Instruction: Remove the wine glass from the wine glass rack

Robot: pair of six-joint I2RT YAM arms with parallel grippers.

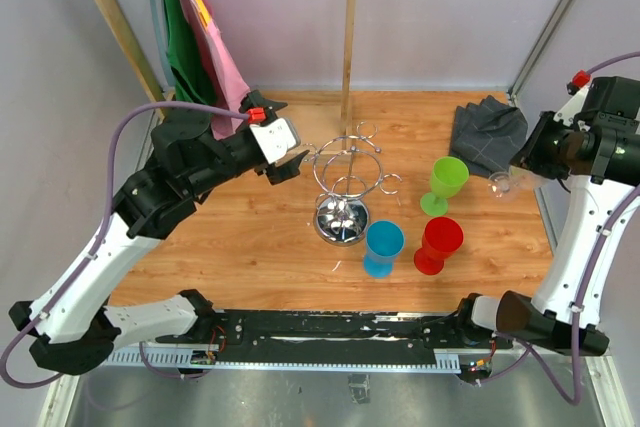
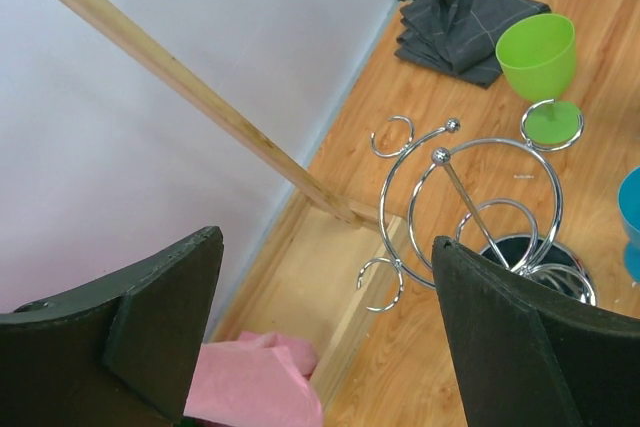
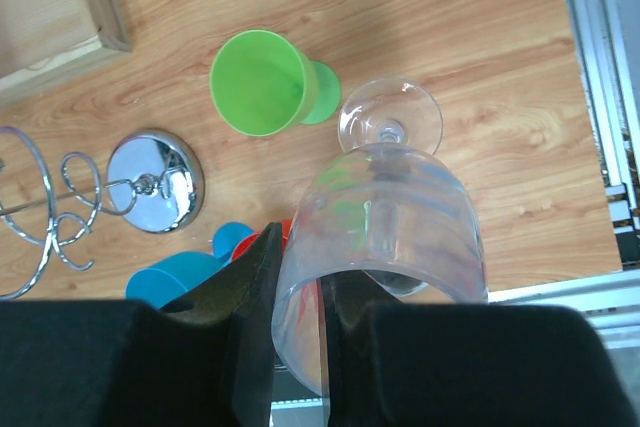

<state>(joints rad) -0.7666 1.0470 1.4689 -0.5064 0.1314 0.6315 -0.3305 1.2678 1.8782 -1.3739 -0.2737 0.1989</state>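
Jaws on the right arm are clamped on the wall of the wine glass (image 3: 380,237), one finger (image 3: 255,327) outside the bowl and the other inside it. From where I stand the glass (image 1: 503,185) is off the wine glass rack (image 1: 341,220) and well away from it, out at about 3 o'clock near the right edge of the desk (image 1: 250,247). Its round foot points away from the wrist. The foot does not touch the wood.

Over on the left arm the jaws stand wide apart with nothing between the two dark fingers (image 2: 170,317). They hang just beside the rack, at its 10 o'clock, and do not touch the wire.

No glass hangs on the rack's curled loop arms, and its shiny round base sits near the middle of the desk. A green cup (image 1: 447,182) stands upright at the rack's 3 o'clock. A blue cup (image 1: 382,247) and a red cup (image 1: 437,244) stand side by side at its 4 to 5 o'clock. A folded grey cloth (image 1: 490,135) lies at 1 o'clock near the back corner.

Behind, at 12 o'clock, is a wooden clothes rail (image 1: 349,37) with a pink garment (image 1: 225,57) and a green garment (image 1: 185,47) hanging at its left end.
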